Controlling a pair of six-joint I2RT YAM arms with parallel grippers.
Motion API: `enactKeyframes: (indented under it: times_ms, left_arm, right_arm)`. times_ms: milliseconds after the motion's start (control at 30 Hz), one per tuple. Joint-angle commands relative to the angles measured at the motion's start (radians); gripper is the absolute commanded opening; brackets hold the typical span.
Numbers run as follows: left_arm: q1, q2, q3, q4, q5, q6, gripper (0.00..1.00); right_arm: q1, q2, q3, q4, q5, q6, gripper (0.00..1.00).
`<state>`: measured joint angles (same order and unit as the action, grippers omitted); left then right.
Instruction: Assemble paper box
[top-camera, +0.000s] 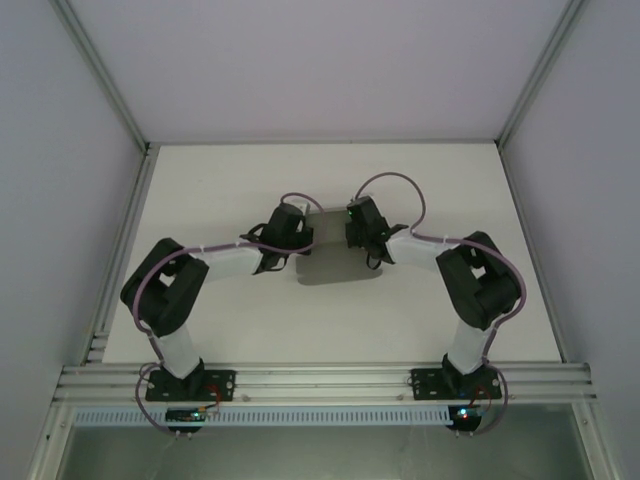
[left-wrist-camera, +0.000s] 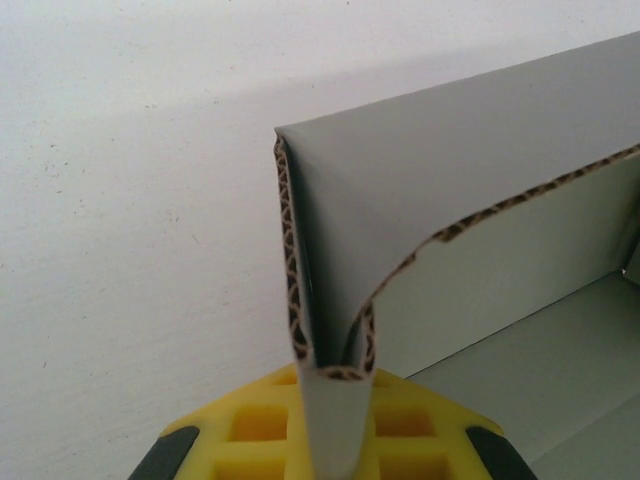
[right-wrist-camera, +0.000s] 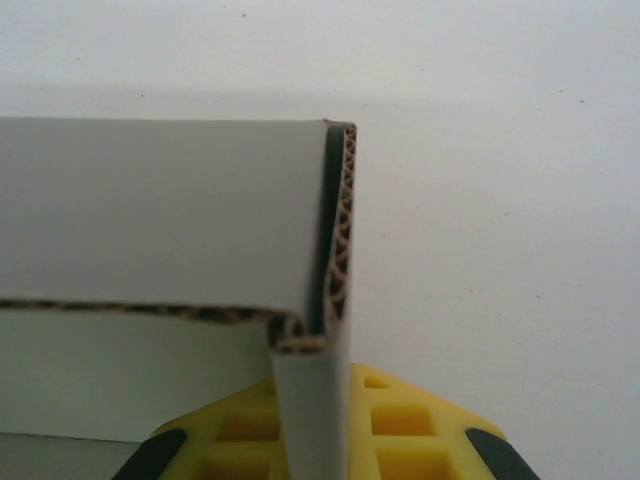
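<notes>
White worktop (top-camera: 200, 200), paper box (top-camera: 338, 268) dead centre, long axis running left to right; left end effector (left-wrist-camera: 332, 425) pinches its left corner fold, right end effector (right-wrist-camera: 312, 420) pinches the right one, both equally near.

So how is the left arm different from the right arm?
The left arm reaches in from the left and pinches the left wall of the paper box. The right arm comes from the right and pinches the right wall. Both have jaws shut on grey cardboard.

Soft even light, the paper box (right-wrist-camera: 150, 200) casting a faint blurred shadow.
</notes>
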<state>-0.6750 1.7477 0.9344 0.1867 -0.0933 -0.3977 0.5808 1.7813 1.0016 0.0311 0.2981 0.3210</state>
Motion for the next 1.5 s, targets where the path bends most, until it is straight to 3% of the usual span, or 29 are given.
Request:
enactKeyframes:
  times_ms: [0, 67, 233, 500, 567, 767, 867, 967, 1033, 1067, 1467]
  left_arm:
    - [-0.01, -0.001, 0.019, -0.038, 0.034, 0.017, 0.0]
    - [-0.01, 0.0, 0.023, -0.042, 0.025, 0.007, 0.0]
    - [-0.011, -0.009, 0.023, -0.056, 0.006, -0.007, 0.0]
    - [-0.018, 0.009, 0.049, -0.079, -0.025, -0.028, 0.0]
    - [-0.021, 0.008, 0.059, -0.085, -0.029, -0.023, 0.0]
    - [-0.021, 0.004, 0.059, -0.073, -0.017, -0.022, 0.0]
    - [-0.021, 0.007, 0.058, -0.075, -0.01, -0.02, 0.0]
    - [-0.021, 0.003, 0.052, -0.068, -0.009, -0.026, 0.0]
    - [-0.021, 0.001, 0.049, -0.061, -0.007, -0.031, 0.0]
    - [-0.021, -0.001, 0.048, -0.059, -0.005, -0.032, 0.0]
    - [-0.021, 0.018, 0.063, -0.081, -0.031, -0.044, 0.0]
  right_arm:
    - [0.001, 0.036, 0.06, -0.079, 0.173, 0.049, 0.07]
    - [0.009, 0.062, 0.086, -0.137, 0.28, 0.099, 0.0]
    - [0.011, 0.167, 0.218, -0.421, 0.526, 0.295, 0.0]
    - [0.001, 0.291, 0.336, -0.594, 0.576, 0.454, 0.0]
    - [0.007, 0.269, 0.304, -0.498, 0.518, 0.392, 0.0]
    - [-0.018, 0.122, 0.079, -0.001, 0.108, 0.193, 0.0]
    - [-0.014, 0.051, -0.011, 0.169, 0.028, 0.1, 0.0]
    - [-0.011, -0.015, -0.068, 0.244, -0.018, 0.058, 0.0]
    - [-0.015, -0.053, -0.093, 0.259, -0.087, 0.049, 0.21]
    - [-0.017, -0.069, -0.103, 0.257, -0.119, 0.046, 0.26]
    - [-0.018, -0.152, -0.156, 0.164, -0.073, 0.017, 0.39]
